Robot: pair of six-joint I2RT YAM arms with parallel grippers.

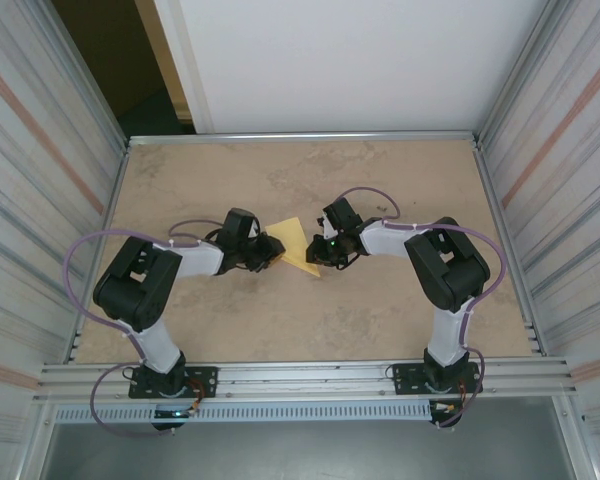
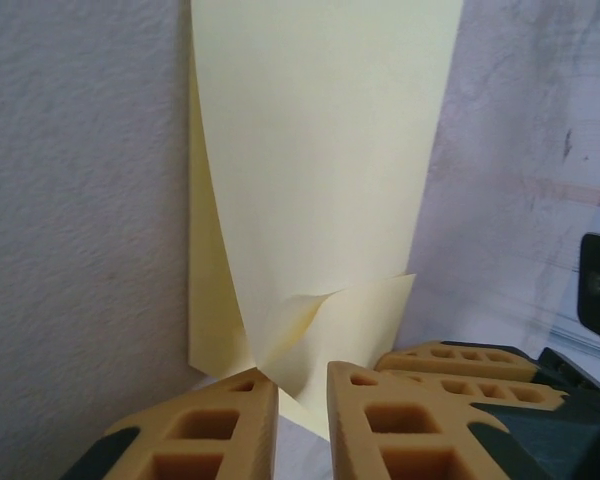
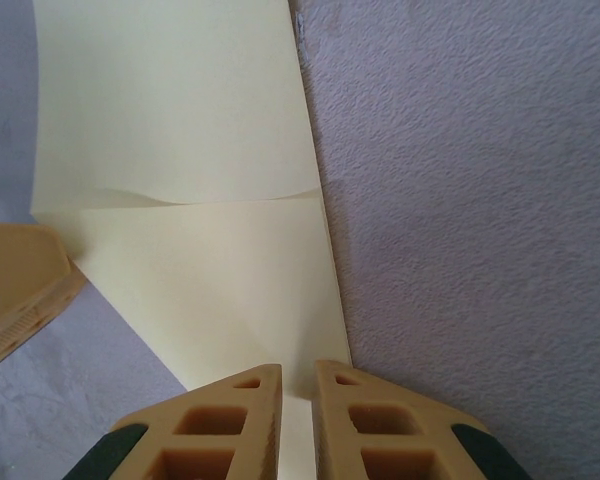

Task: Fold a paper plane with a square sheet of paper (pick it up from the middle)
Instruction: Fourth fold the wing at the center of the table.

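The pale yellow sheet of paper (image 1: pixel 295 241) sits near the middle of the beige desk (image 1: pixel 230 170), between the two arms, which reach in from either side. From above it looks like a small angled shape rather than a flat square. The left pincer (image 1: pixel 274 250) meets its left edge and the right pincer (image 1: pixel 319 254) meets its right edge. In the left wrist view, the left pincer (image 2: pixel 302 388) has its two yellow foam fingers (image 2: pixel 210 430) drawn close, leaving only a narrow slit, and the near corner of the sheet of paper (image 2: pixel 320 150) lies in that slit. The paper is doubled over there: a small flap curls up just above the fingertips, a second layer shows along its left side, and the rest rises away as a tall smooth panel above the mottled desk (image 2: pixel 80 200). Another yellow foam finger on a black mount lies just to the right. In the right wrist view, the right pincer (image 3: pixel 297 388) is closed slightly further, with its fingers (image 3: pixel 380 430) pinching the lower edge of the sheet of paper (image 3: pixel 180 120). From there the sheet spreads upward and to the left, with a shallow crease running across its width. Its right edge lies against the grey textured desk (image 3: pixel 460 200). A tan foam finger comes in at the left border, close to the paper's lower left edge.
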